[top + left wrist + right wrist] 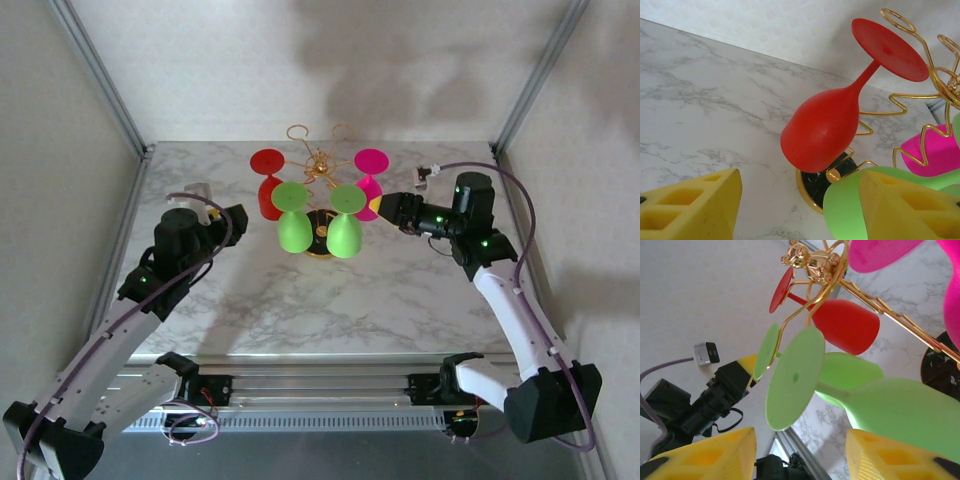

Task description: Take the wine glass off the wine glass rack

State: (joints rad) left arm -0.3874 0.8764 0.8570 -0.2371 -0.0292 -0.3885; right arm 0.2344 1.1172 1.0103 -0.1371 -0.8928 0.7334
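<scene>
Top external view: one gold wire wine glass rack (pixel 318 165), centred on the marble desk (pixel 400 290), is hung with four inverted plastic wine glasses: left green glass (pixel 293 230), right green glass (pixel 345 235), red glass (pixel 268 190), pink glass (pixel 370 185). Left hand (pixel 800 210) and right hand (pixel 378 207) are part open.

Open marble table (pixel 400 290) left of crowded wine glass rack (pixel 318 165)

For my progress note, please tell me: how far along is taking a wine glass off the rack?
Done: nothing; the red glass, pink glass, left green glass and right green glass all hang on the wine glass rack. In hand: the right gripper, jaws apart, is at the right green glass; the left gripper hovers open near the red one. Left: grip, lift off.
</scene>
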